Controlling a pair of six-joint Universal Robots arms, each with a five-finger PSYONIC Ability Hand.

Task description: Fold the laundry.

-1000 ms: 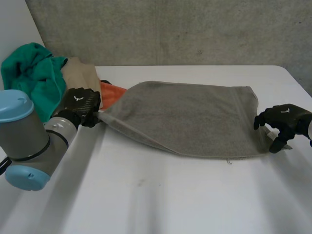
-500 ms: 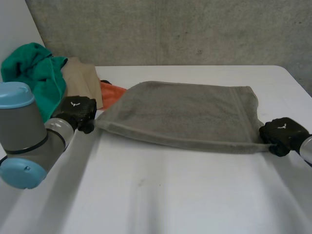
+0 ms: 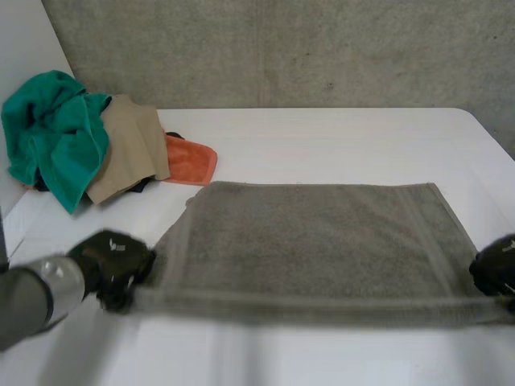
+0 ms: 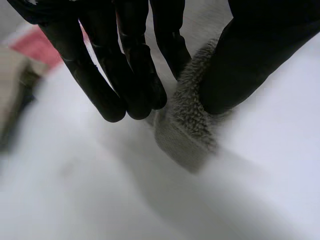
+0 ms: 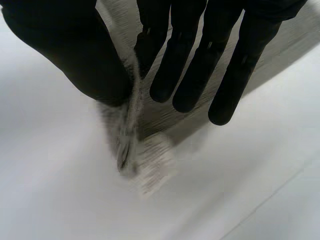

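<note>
A grey towel (image 3: 314, 241) lies spread across the white table (image 3: 338, 137), its near edge lifted and stretched between my two hands. My left hand (image 3: 113, 261) pinches the towel's near left corner (image 4: 187, 125) between thumb and fingers. At the near right corner (image 5: 132, 145), my right hand (image 3: 495, 269) pinches the cloth between thumb and a finger. The far edge of the towel rests flat on the table.
A pile of laundry sits at the far left: a green cloth (image 3: 56, 133), a beige cloth (image 3: 129, 149) and an orange cloth (image 3: 191, 159). A grey wall rises behind the table. The table's right edge runs close to my right hand.
My right hand closed on the towel's right corner. Both hands then drew the towel toward the near edge of the table, stretching it out flat and uncovering the orange cloth.
</note>
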